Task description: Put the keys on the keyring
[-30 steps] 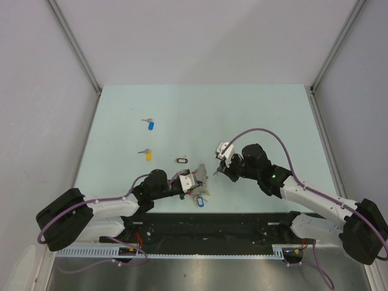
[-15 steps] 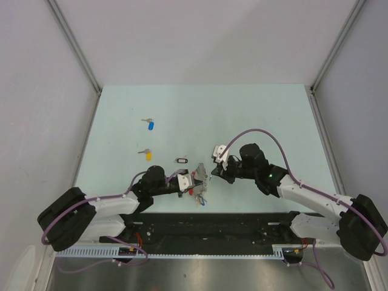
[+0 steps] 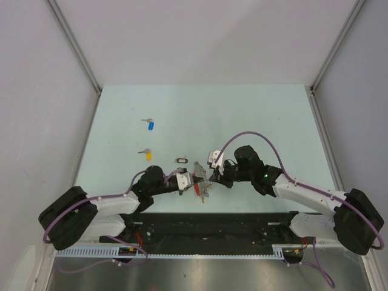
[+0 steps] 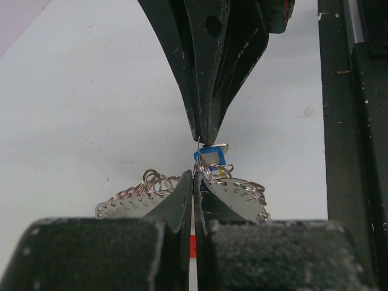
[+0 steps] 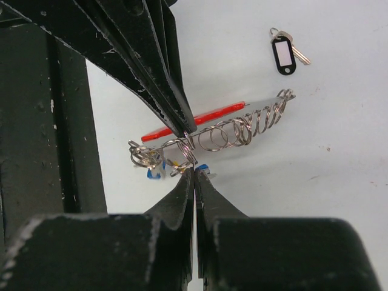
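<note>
Clerk: Keyring (image 5: 218, 112), red arc, silver wire, row of small rings. Where is it sitting?
Checker: It is sitting between the tips of the two claws, near the front edge of the worktop (image 3: 254, 115). The left claw (image 4: 193, 177) is clamping its wire just beside the red arc, jaws pressed together on it.
Clerk: Right claw (image 5: 194, 174)?
Checker: Its jaws are standing fully closed, tips touching a small ring by the blue-tagged key (image 4: 210, 159) hanging among the keyring's rings. Whether they are pinching that ring, I cannot tell.
Clerk: Loose items?
Checker: One blue key (image 3: 150, 125) and one yellow key (image 3: 147, 154) are lying well apart from both claws, toward the far left. A black-rimmed tag (image 5: 283, 56) is lying near the keyring, not touching it.
</note>
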{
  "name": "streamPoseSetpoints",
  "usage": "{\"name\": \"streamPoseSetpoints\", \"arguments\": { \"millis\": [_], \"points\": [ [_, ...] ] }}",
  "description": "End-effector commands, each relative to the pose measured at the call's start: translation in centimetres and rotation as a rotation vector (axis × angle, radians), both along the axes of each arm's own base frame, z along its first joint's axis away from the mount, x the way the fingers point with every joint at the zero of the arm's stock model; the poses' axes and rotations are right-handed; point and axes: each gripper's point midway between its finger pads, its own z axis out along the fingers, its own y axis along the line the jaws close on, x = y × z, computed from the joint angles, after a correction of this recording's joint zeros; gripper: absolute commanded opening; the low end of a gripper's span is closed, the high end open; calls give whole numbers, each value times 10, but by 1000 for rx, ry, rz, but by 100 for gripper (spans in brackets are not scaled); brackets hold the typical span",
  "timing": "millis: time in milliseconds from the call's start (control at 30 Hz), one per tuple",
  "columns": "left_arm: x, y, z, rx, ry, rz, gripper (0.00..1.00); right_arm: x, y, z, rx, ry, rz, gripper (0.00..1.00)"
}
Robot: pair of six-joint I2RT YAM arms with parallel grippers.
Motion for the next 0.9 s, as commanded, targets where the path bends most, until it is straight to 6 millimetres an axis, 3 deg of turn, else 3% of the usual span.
{"name": "streamPoseSetpoints", "arguments": {
  "millis": [0,667,867],
  "points": [
    [0,-4,23,-77,-57,-18,0,0,11,23,44,-45,48,0],
    [-3,-14,8,-23,0,-81,0,7,8,30,44,-103,27,0],
    [-6,-19,-2,25,28,-117,0,5,5,16,0,-67,26,0]
  ]
}}
